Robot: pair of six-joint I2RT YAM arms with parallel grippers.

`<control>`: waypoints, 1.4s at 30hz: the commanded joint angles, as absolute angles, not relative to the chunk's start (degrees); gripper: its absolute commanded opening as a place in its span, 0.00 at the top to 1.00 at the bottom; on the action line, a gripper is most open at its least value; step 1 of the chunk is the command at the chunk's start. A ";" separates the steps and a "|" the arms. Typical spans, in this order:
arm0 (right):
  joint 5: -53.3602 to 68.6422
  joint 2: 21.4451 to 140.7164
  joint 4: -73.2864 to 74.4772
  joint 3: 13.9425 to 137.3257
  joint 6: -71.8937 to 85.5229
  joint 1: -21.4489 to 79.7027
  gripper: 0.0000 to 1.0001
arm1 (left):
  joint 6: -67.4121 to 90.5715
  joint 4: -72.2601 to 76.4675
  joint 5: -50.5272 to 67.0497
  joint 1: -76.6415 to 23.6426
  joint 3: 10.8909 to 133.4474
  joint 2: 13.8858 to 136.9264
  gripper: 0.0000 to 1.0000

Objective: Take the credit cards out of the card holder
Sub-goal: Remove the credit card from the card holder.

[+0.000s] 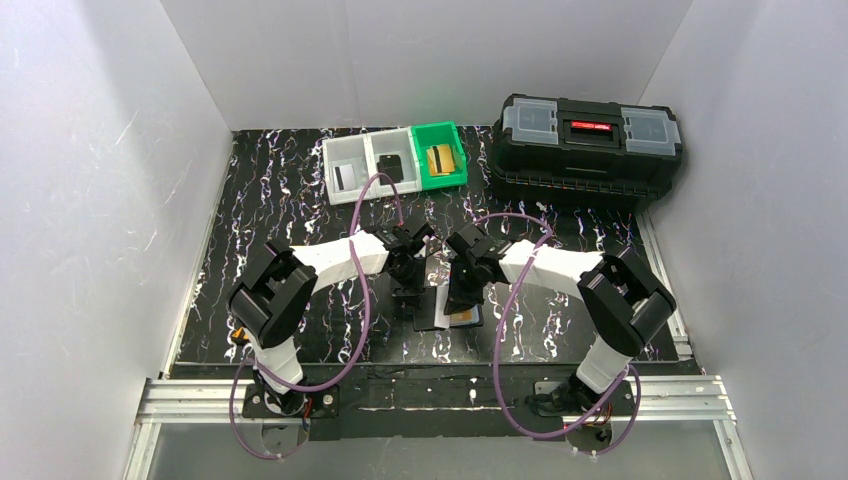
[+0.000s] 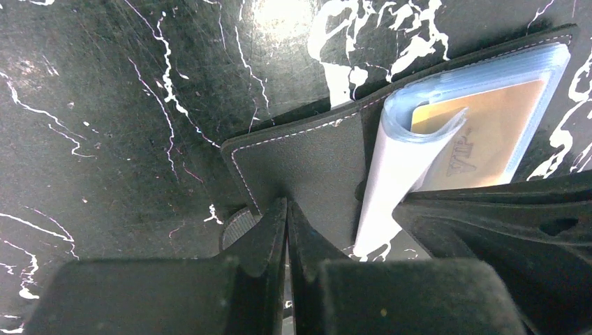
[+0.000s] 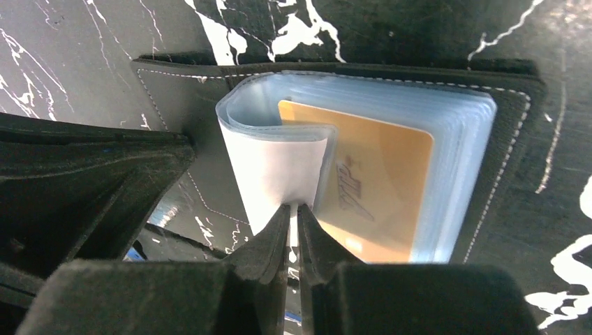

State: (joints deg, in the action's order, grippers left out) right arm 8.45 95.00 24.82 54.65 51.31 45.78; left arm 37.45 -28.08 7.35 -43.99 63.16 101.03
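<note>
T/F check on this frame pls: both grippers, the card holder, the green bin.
1. The left gripper is shut on the black cover of the card holder. True.
2. The right gripper hangs open, holding nothing. False: it pinches a clear pocket of the holder.
3. A gold card sits inside the holder's pockets. True.
4. The green bin is empty. False: a gold-orange card lies in it.

Top camera looks down from behind; both wrist cameras look closely down at the card holder [image 2: 307, 160].
</note>
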 commanded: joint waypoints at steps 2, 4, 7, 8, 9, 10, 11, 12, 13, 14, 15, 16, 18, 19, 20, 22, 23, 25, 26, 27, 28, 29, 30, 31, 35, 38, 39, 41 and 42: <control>10.35 96.14 21.75 56.45 51.68 46.01 0.84 | 36.14 -30.15 7.64 -44.13 65.39 98.84 1.00; 10.88 95.48 20.49 56.08 51.81 45.97 0.83 | 36.01 -31.37 7.33 -44.12 66.23 96.81 0.98; 12.03 94.43 17.90 55.28 52.35 45.97 0.79 | 35.85 -33.94 6.30 -44.14 67.61 93.91 0.91; 12.36 94.37 16.97 55.06 52.44 45.97 0.77 | 35.79 -34.86 5.94 -44.12 68.14 93.06 0.89; 12.81 94.54 16.22 55.00 52.59 45.97 0.77 | 35.72 -35.65 5.51 -44.08 68.48 92.13 0.88; 13.14 94.82 15.76 55.12 52.83 45.98 0.76 | 35.72 -36.28 5.24 -44.12 68.78 91.39 0.87; 13.49 95.14 15.40 55.13 52.99 46.01 0.76 | 35.64 -36.71 5.28 -44.12 69.02 90.71 0.86; 13.88 95.51 14.90 55.17 53.16 45.97 0.76 | 35.67 -36.81 5.50 -44.12 69.14 90.30 0.86; 14.36 95.80 14.25 54.99 53.39 45.99 0.76 | 35.69 -36.75 5.68 -44.12 69.34 90.18 0.85; 14.79 96.06 13.55 54.93 53.70 46.00 0.76 | 35.86 -36.70 5.94 -44.02 69.59 90.35 0.84; 15.05 96.13 13.12 54.73 53.94 45.99 0.76 | 36.04 -36.48 6.42 -43.83 69.97 90.65 0.84; 15.30 96.11 12.74 54.50 54.15 45.97 0.76 | 36.31 -35.96 7.15 -43.59 70.31 91.21 0.84; 15.55 95.79 11.74 53.84 54.59 45.99 0.76 | 36.83 -34.59 9.03 -43.15 71.51 92.83 0.84; 15.67 95.48 11.22 53.32 54.75 45.97 0.76 | 36.95 -34.14 9.80 -42.89 72.29 94.00 0.84; 15.68 95.19 10.72 52.83 54.90 45.97 0.76 | 36.93 -33.91 10.46 -42.74 73.27 95.18 0.85; 15.74 94.72 9.88 51.82 55.22 46.03 0.76 | 36.89 -33.73 12.09 -42.29 75.21 98.03 0.87; 15.76 94.60 9.51 51.37 55.26 45.97 0.76 | 36.98 -33.46 13.32 -42.01 75.93 99.74 0.88; 15.96 94.59 8.79 50.35 55.37 46.04 0.76 | 37.46 -32.55 15.91 -41.50 76.24 101.69 0.89; 16.26 94.54 8.19 49.88 55.50 46.00 0.77 | 37.65 -31.64 17.41 -41.32 76.31 102.45 0.89; 16.33 94.53 7.60 49.44 55.57 45.97 0.77 | 37.72 -31.21 18.45 -41.20 76.46 103.16 0.90; 16.53 94.55 7.03 49.01 55.75 45.99 0.77 | 37.65 -30.94 19.08 -41.21 76.67 103.82 0.90; 16.68 94.69 6.54 48.77 55.79 45.97 0.76 | 37.54 -30.83 19.75 -41.16 76.77 104.52 0.90; 16.70 94.66 6.38 48.76 55.91 46.01 0.76 | 37.27 -31.17 20.36 -41.16 76.99 105.33 0.91; 16.65 94.66 6.52 48.62 56.42 45.96 0.76 | 37.20 -31.46 20.81 -41.00 77.06 106.06 0.92; 15.78 93.25 7.45 48.26 55.31 45.94 0.77 | 36.62 -32.19 20.16 -40.48 75.82 107.43 0.95; 13.75 89.82 10.05 48.21 54.17 45.89 0.74 | 36.22 -32.88 19.08 -40.32 74.81 108.22 0.97; 12.63 88.45 11.31 48.20 53.67 45.88 0.72 | 36.13 -32.95 18.42 -40.26 74.35 108.15 0.97; 10.72 85.15 13.42 48.04 52.91 45.80 0.66 | 36.13 -32.73 17.47 -40.16 73.11 107.48 0.97; 9.88 83.96 14.29 47.73 52.68 45.75 0.62 | 36.01 -32.51 17.17 -40.12 72.71 106.96 0.97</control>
